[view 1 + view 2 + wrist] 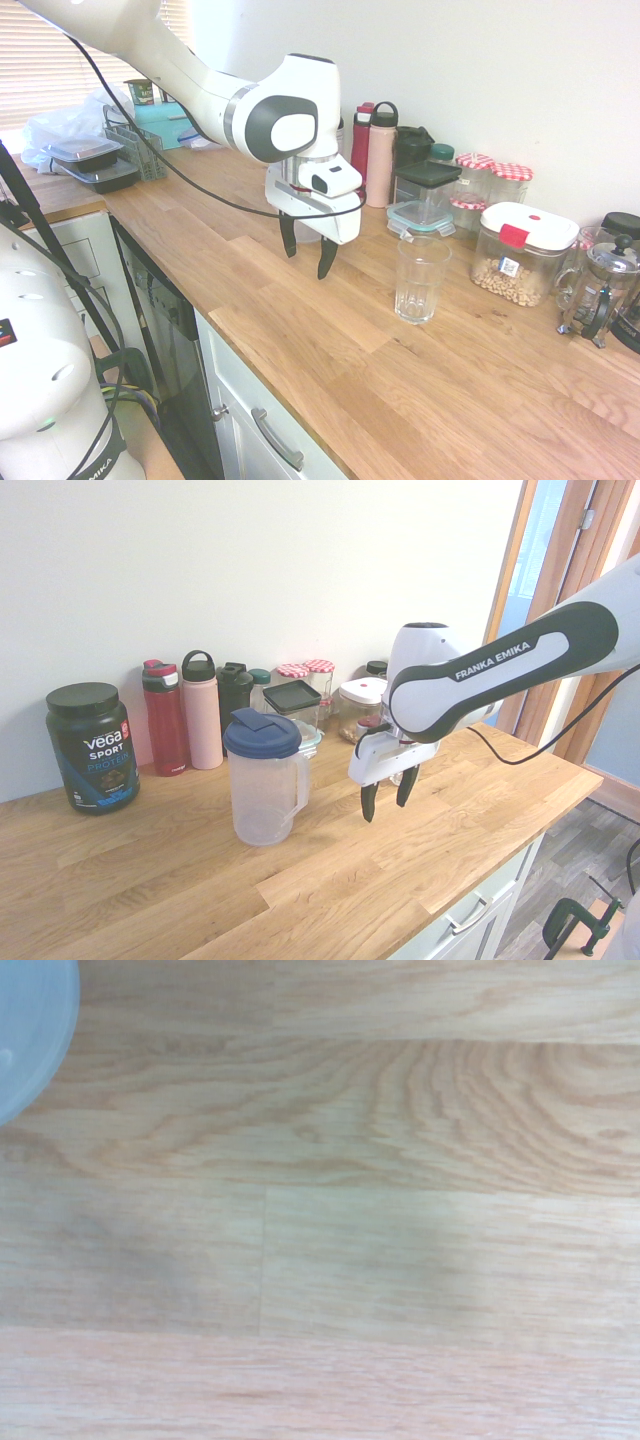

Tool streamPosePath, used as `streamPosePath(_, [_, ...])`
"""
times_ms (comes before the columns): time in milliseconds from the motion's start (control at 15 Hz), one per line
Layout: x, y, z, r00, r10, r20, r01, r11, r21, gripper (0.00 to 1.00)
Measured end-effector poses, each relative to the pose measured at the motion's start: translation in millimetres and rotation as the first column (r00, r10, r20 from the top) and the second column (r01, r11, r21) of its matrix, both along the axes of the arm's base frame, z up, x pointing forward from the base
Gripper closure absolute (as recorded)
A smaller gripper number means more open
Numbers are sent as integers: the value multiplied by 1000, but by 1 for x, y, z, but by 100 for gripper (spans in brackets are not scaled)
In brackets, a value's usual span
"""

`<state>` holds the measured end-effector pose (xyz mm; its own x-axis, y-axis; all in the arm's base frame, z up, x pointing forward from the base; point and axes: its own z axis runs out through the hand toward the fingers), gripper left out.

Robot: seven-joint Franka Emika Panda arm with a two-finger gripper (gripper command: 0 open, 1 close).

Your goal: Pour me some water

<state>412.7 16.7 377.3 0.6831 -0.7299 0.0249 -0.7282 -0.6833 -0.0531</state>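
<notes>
Oak-toned wooden countertop (330, 880), planked, bare at its near edge. Gripper (385, 798), black-fingered on a white hand, hangs above the boards pointing straight down, jaws spread wide and holding nothing. Pitcher (264, 777), clear plastic with a dark blue lid and pour tab, handle turned toward the gripper; it stands upright just beside the gripper, apart from it. Its body looks nearly colourless, so how much water it holds cannot be told. In the wrist view, a pale blue rounded edge in one corner is probably the pitcher's clear body. Drinking glass (421, 279), clear, ribbed, upright and seemingly empty, stands on the gripper's other side, near the storage jars. Farther back, against the wall: red bottle (164, 717), pink bottle (202, 710), black protein tub (91, 747), red-checked lidded jars (492, 175), cafetière (600, 285). Step in hand, by judgement: the approach, nothing grasped yet. Next move calls for moving away from the pitcher to the glass, then lowering the open jaws around it.
</notes>
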Motion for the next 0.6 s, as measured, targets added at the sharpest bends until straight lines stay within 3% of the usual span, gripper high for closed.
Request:
streamPosePath(267, [5, 12, 13, 999, -6, 33, 7, 1000, -22, 0])
streamPosePath(467, [-11, 52, 63, 988, 77, 131, -70, 996, -56, 0])
streamPosePath(600, [-37, 87, 104, 967, 153, 203, -136, 986, -95, 0])
